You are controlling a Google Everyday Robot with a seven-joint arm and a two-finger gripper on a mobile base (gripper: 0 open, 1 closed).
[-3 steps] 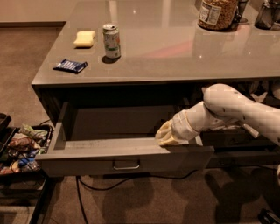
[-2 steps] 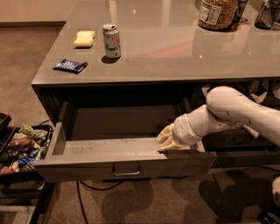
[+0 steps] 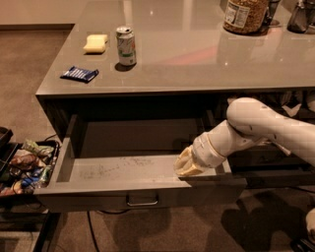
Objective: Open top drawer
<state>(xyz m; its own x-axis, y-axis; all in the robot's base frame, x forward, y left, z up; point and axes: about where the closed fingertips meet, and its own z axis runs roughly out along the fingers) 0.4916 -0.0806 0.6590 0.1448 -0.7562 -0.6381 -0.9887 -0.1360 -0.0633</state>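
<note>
The top drawer [image 3: 103, 170] stands pulled far out from under the grey counter. Its pale scuffed floor shows and holds nothing. Its dark grey front panel carries a small metal pull [image 3: 142, 200] at the centre. My gripper [image 3: 186, 165] is at the drawer's right front corner, reaching down inside behind the front panel. The white arm [image 3: 256, 128] comes in from the right.
On the counter [image 3: 197, 64] sit a soda can [image 3: 126, 46], a yellow sponge [image 3: 96, 43], a blue packet [image 3: 79, 74] and a jar [image 3: 244, 15] at the back. A tray of snack packets [image 3: 24, 167] sits on a black stand at left. More drawers [image 3: 275, 167] are at right.
The drawer has slid further out toward the camera, showing more of its floor. My gripper has moved out with it at the right front corner.
</note>
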